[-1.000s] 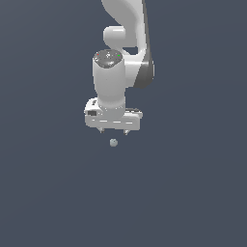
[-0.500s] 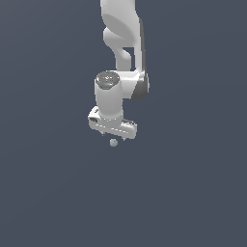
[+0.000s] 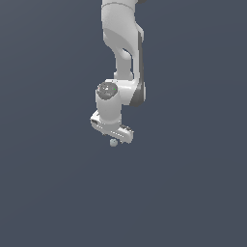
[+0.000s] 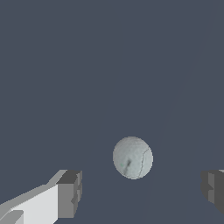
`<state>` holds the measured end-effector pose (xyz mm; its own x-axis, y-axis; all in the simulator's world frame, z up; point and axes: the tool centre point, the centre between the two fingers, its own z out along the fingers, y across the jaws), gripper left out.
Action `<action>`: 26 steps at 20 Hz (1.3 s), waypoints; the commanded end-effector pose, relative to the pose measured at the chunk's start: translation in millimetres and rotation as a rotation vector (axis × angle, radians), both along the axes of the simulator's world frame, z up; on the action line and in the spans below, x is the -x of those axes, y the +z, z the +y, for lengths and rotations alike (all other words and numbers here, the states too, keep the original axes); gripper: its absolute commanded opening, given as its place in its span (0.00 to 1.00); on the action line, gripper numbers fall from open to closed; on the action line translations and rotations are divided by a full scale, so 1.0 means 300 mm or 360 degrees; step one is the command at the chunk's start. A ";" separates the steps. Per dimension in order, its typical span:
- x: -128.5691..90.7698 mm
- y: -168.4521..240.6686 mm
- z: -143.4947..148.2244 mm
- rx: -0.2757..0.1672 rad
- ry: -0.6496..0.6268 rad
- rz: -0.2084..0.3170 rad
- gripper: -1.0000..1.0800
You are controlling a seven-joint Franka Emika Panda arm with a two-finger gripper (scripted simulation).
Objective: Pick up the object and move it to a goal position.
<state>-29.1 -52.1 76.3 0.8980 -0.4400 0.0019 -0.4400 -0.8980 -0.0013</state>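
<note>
One white arm [image 3: 123, 53] descends from the exterior frame's top centre, its gripper [image 3: 114, 137] just above the ball [image 3: 113, 143] near mid-frame; finger spacing is unreadable there. Wrist view alone shows fingers [image 4: 70, 194] spread wide, released, the pale grey ball [image 4: 132, 157] lying between them, untouched.

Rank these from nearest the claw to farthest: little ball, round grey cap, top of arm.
1. Little ball, just under the claw.
2. Round grey cap, above on the wrist.
3. Top of arm, highest in the exterior view.
</note>
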 end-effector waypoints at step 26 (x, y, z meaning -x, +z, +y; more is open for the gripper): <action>0.010 -0.185 -0.003 0.0001 -0.0033 0.0004 0.00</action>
<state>-32.0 -52.7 21.4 0.8888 -0.4583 -0.0001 -0.4583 -0.8888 -0.0001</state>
